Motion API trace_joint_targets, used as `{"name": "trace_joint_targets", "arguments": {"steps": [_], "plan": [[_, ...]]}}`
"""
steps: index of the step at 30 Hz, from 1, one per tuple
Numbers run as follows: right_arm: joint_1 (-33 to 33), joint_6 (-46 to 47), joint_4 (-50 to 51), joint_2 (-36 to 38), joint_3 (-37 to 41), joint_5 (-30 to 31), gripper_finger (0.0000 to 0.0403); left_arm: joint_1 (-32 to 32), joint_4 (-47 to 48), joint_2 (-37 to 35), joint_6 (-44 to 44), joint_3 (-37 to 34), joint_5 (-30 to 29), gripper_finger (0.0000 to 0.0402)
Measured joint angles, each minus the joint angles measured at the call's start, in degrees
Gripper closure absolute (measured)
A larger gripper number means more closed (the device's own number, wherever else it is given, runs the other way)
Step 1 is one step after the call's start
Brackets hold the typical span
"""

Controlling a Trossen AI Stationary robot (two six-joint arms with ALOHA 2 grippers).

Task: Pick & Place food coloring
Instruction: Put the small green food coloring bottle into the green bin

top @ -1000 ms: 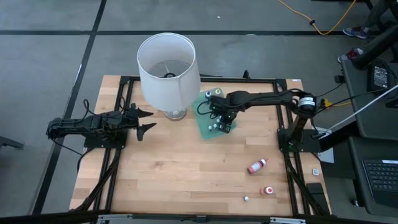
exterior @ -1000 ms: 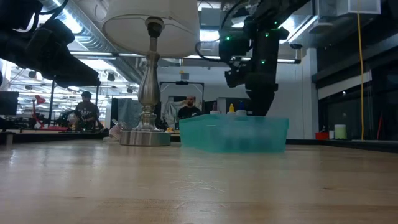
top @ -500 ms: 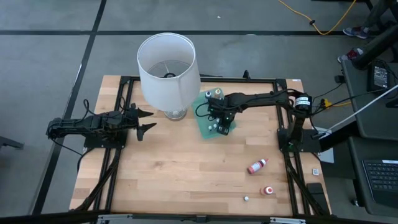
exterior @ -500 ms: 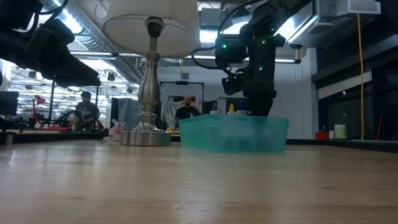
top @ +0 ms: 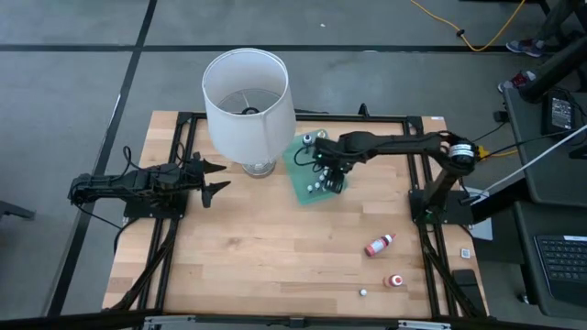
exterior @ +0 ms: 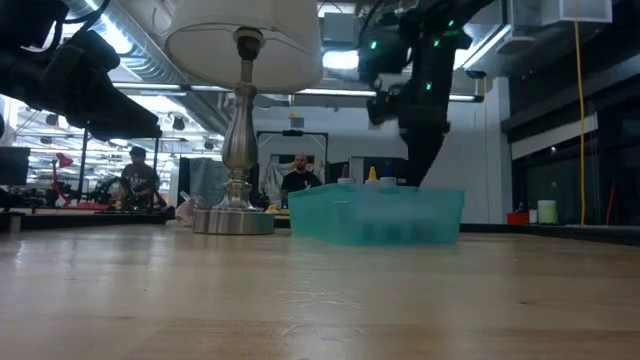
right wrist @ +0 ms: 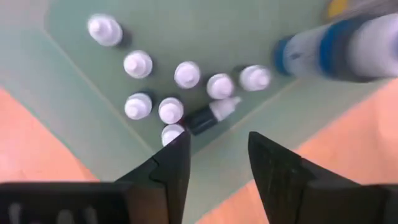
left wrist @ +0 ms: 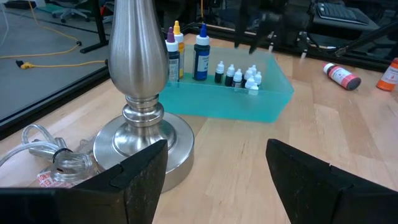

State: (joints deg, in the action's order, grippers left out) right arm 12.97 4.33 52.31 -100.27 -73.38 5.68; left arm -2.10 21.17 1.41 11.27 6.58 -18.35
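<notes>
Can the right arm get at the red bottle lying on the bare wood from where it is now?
Probably yes. The right gripper hangs over the green tray, jaws parted and empty, and the red bottle lies in the open on the table on its side, nothing between them.

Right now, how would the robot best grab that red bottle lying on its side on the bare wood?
Take the red bottle across its red body, coming straight down from above. It lies flat with its white cap pointing away from the near table edge, alone on the wood, so fingers can straddle its round sides. The narrow cap offers less to hold.
</notes>
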Motion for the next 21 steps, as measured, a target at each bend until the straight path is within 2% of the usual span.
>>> {"name": "trace_joint_targets", "arguments": {"steps": [6, 12, 17, 21], "plan": [[-3.3, -0.1, 0.2, 7.3, 0.0, -1.4, 0.0201, 0.0, 0.0, 0.0, 0.0, 0.0, 0.0, 0.0134], [-10.3, -0.2, 1.0, 13.1, 0.0, -1.8, 0.0126, 0.0, 0.0, 0.0, 0.0, 0.0, 0.0, 0.0132], [-17.5, 0.1, 3.2, 14.7, 0.0, -1.9, 0.0073, 0.0, 0.0, 0.0, 0.0, 0.0, 0.0, 0.0135], [-24.4, 2.2, 5.0, 14.8, 0.0, -2.2, 0.0054, 0.0, 0.0, 0.0, 0.0, 0.0, 0.0, 0.0136]]}}
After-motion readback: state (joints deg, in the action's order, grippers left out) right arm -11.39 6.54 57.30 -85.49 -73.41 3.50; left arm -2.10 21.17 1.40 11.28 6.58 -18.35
